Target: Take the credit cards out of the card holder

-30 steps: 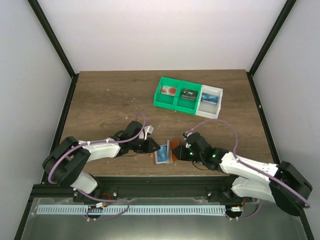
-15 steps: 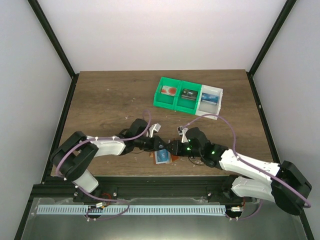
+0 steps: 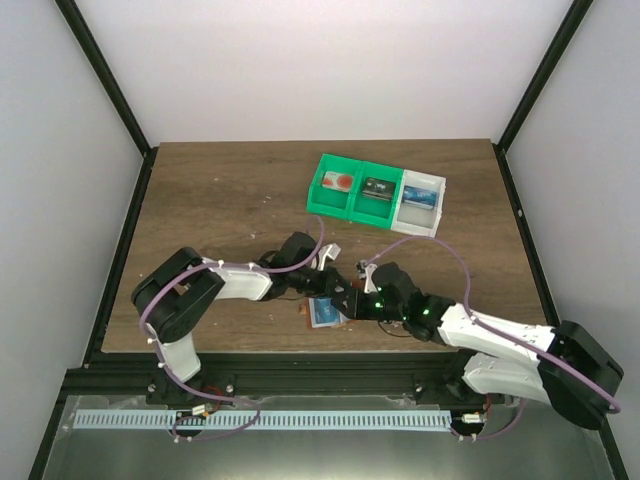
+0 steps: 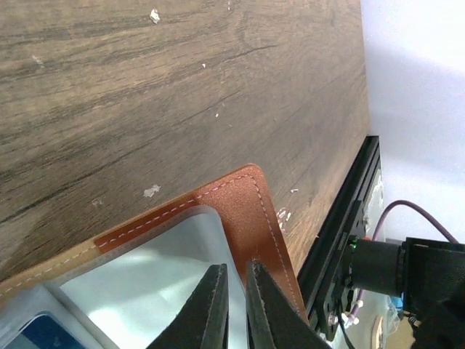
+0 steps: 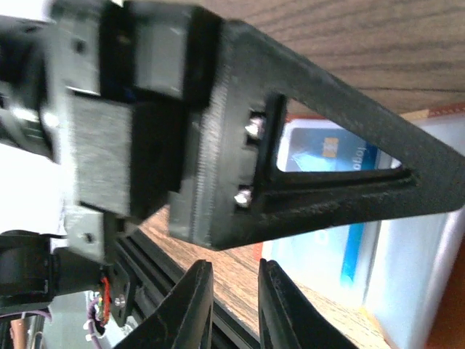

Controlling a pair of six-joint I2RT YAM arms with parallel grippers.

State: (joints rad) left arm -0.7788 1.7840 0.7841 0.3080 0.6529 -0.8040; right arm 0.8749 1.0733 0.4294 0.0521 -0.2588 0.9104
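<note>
The reddish-brown card holder (image 3: 306, 311) lies open near the table's front edge, between my two grippers. A blue credit card (image 3: 323, 314) sits in its pale pocket. My left gripper (image 3: 330, 292) reaches over the holder. In the left wrist view its jaws (image 4: 234, 270) are almost together, tips at the seam between the pale pocket and the leather border (image 4: 247, 211). My right gripper (image 3: 346, 303) is at the holder's right side. Its jaws (image 5: 234, 270) stand slightly apart over bare wood, holding nothing. The left gripper's black body hides part of the blue card (image 5: 327, 153).
A green bin (image 3: 345, 203) and a white bin (image 3: 421, 218) stand at the back right. A white card with a red round mark (image 3: 338, 182) lies in the green bin, with other cards beside it. The black frame rail (image 4: 341, 240) runs along the table's near edge.
My left arm has swung right, carrying its gripper from the holder's left side onto the holder, and its jaws have narrowed. The right gripper has edged slightly towards the holder.
</note>
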